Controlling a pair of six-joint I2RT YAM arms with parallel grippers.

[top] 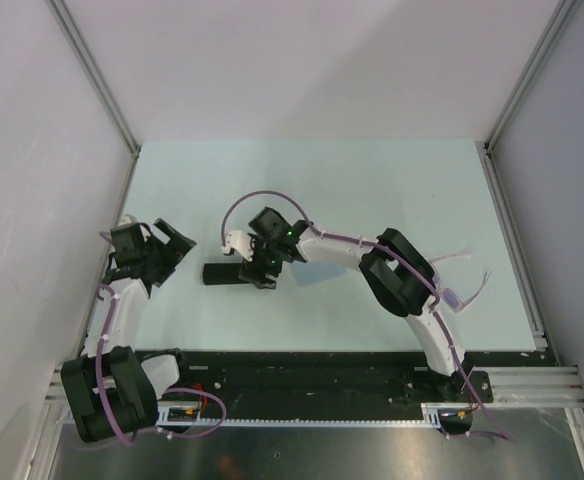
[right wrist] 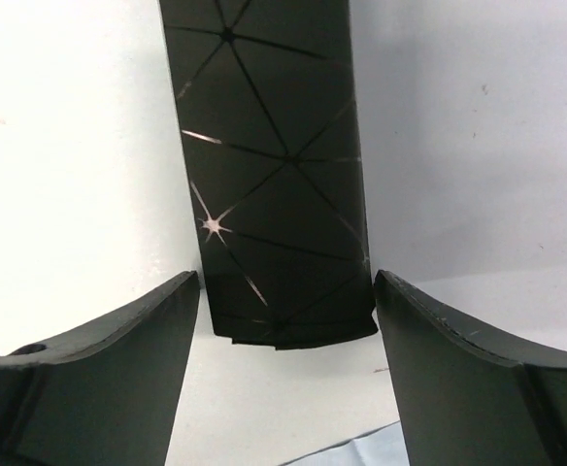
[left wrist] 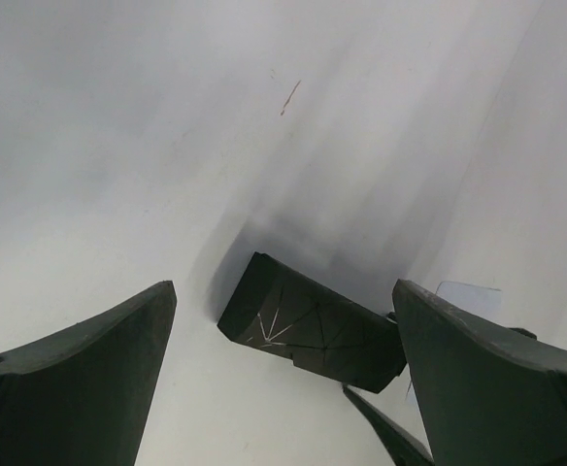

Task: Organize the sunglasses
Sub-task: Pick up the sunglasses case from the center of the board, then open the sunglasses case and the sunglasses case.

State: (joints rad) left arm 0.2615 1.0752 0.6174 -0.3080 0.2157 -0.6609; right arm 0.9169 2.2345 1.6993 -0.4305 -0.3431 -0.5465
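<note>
Top external view: shows a flat pale mint-green table [top: 372, 190] boxed in by white wall panels [top: 32, 150] and grey metal posts. Finds a black oblong case with thin faceted triangle lines [top: 220, 273] lying flat near the table's middle, its right end buried under the right arm's black wrist [top: 272, 240]. Puts the small sunglasses with thin translucent pink frame and purple-tinted lenses [top: 453, 297] far over on the table's right side, well apart from the case. Sets them just beside the right arm's bulky black elbow link [top: 397, 272] and partly blocked by it; gives up only one tinted lens and thin pale arms.

Right wrist view: catches the right fingers [right wrist: 99, 379] parted and straddling the near end of the case, with a thin sliver of table on each side and no clamp to be seen. Picks out silvery glints along the case's line pattern, plus a corner of pale blue cloth [right wrist: 363, 451] at the bottom edge, just short of the case. Shows the case closed, inside out of sight.

Left wrist view: finds the left fingers [left wrist: 70, 379] spread wide with nothing between them, over the table's left part, looking toward one end of the case. Notes a short reddish-brown streak [left wrist: 290, 97] on the table beyond.
</note>
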